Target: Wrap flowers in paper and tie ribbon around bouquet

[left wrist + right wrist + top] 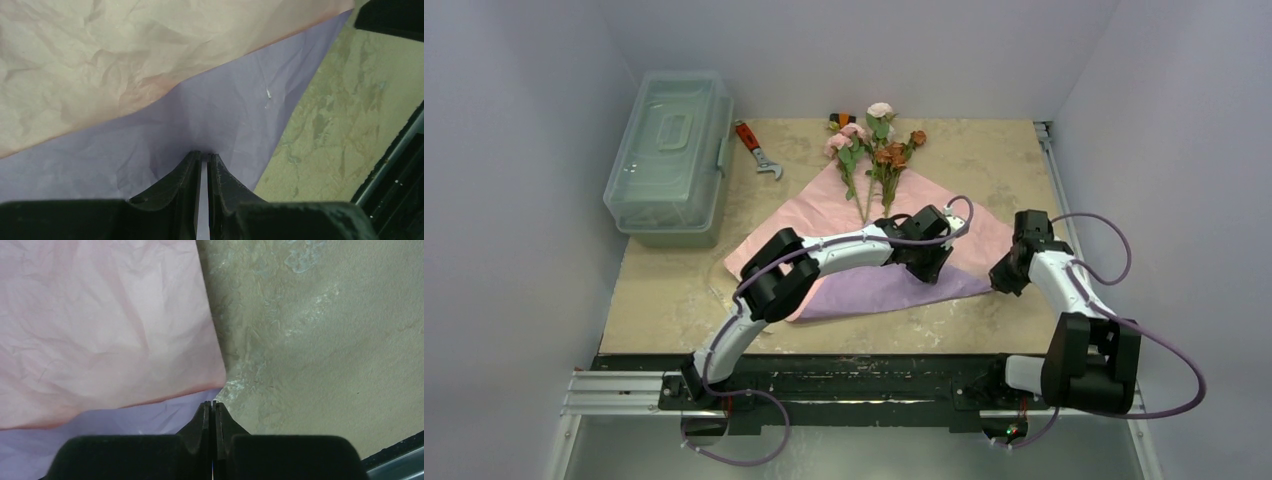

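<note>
Left arm (pixel 849 250) stretched across paper (pixel 824 210), right gripper (pixel 213 405) closed at edge

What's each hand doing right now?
Left hand: closed on the paper, lilac side.
Right hand: closed at the paper's corner; grip cannot be told.

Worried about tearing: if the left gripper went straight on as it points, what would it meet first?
The paper: its lilac flap sits right at the left gripper's tips, puckered there and seemingly pinched between them, so there is no free way ahead.
</note>
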